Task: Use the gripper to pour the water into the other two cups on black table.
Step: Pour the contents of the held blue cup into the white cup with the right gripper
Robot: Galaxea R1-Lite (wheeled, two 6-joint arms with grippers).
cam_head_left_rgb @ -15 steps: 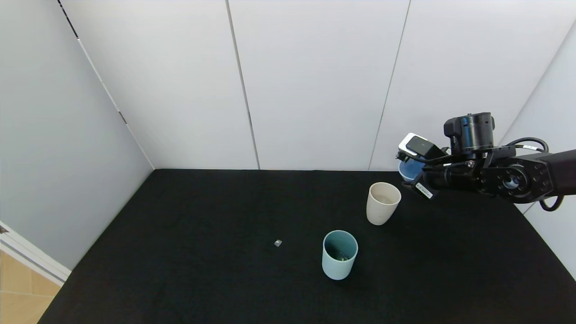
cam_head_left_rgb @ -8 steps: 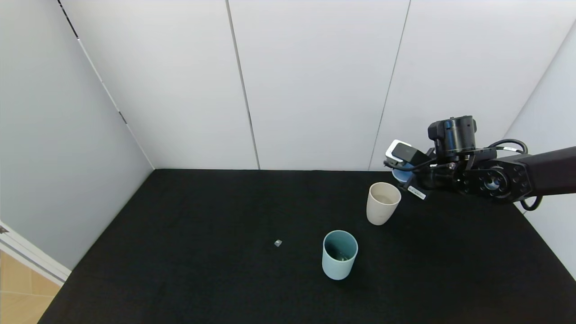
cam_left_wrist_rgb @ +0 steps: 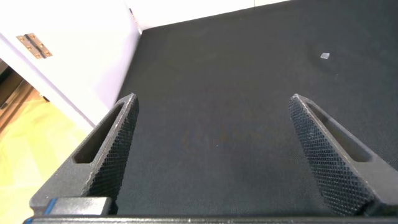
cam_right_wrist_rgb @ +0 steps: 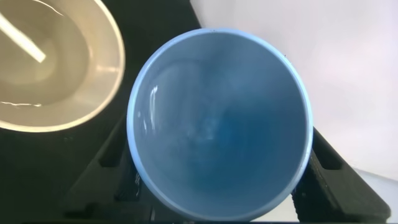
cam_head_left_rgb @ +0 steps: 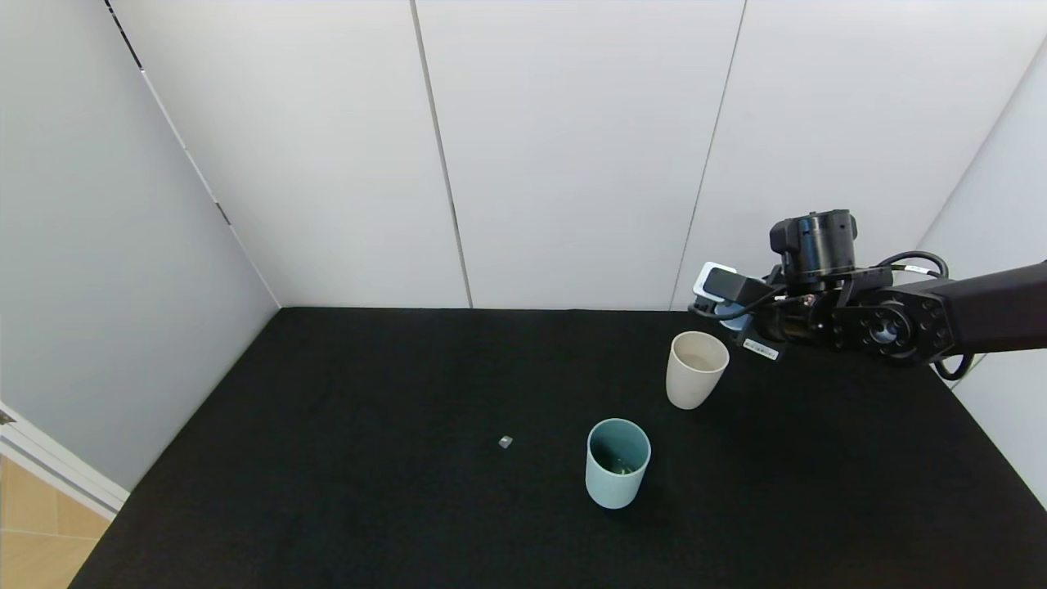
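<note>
My right gripper [cam_head_left_rgb: 726, 314] is shut on the wider light blue cup [cam_head_left_rgb: 732, 320] and holds it above the black table [cam_head_left_rgb: 368, 491], just behind and to the right of the cream-beige cup [cam_head_left_rgb: 696, 368]. In the right wrist view the blue cup [cam_right_wrist_rgb: 217, 124] fills the frame with a faint wet sheen inside, and black fingers [cam_right_wrist_rgb: 329, 165] flank it. The cream cup [cam_right_wrist_rgb: 50, 62] sits beside its rim and holds clear water. The pale teal cup [cam_head_left_rgb: 617, 462] stands upright nearer the front. My left gripper [cam_left_wrist_rgb: 211, 102] is open and empty over bare table.
A small grey scrap [cam_head_left_rgb: 505, 442] lies left of the teal cup and shows in the left wrist view [cam_left_wrist_rgb: 324, 56]. White walls close the table's back and sides. A wooden floor shows past the left edge [cam_left_wrist_rgb: 25, 124].
My right gripper has carried the light blue cup to the left and slightly down, closer to the cream cup. The two standing cups have not moved.
</note>
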